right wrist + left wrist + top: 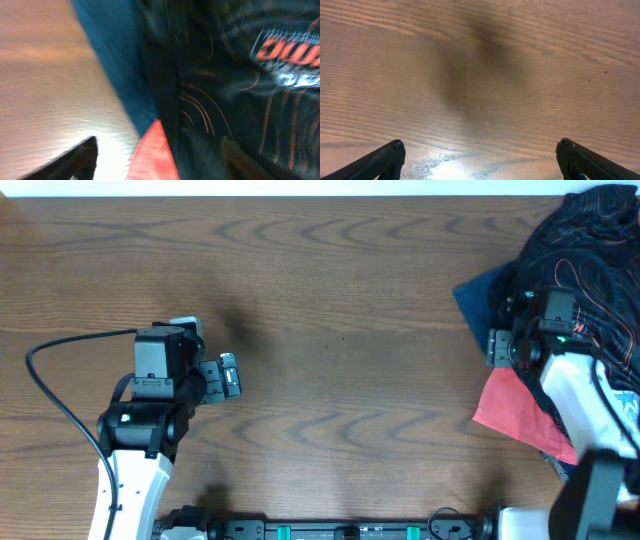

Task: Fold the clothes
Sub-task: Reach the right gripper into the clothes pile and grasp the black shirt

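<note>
1. Jersey (590, 240) lies heaped beyond the red tee (510, 415) — right claw (497, 348) partly open beside the tee.
2. Risk — it pinches the tee or navy cloth (478, 295) too.
3. Left claw (228, 375) spread, holding nothing, far from the tee.

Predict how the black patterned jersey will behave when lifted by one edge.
Probably floppy: the black jersey lies crumpled in folds. Likely light: the cloth looks thin. It may drag the red tee and navy garment it overlaps.

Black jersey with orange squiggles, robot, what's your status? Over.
Left gripper open over wooden table. Right gripper open at the pile's edge. Thin black jersey, orange-white lines, crumpled, unfolded. Red tee, navy-blue garment bunched against it.
</note>
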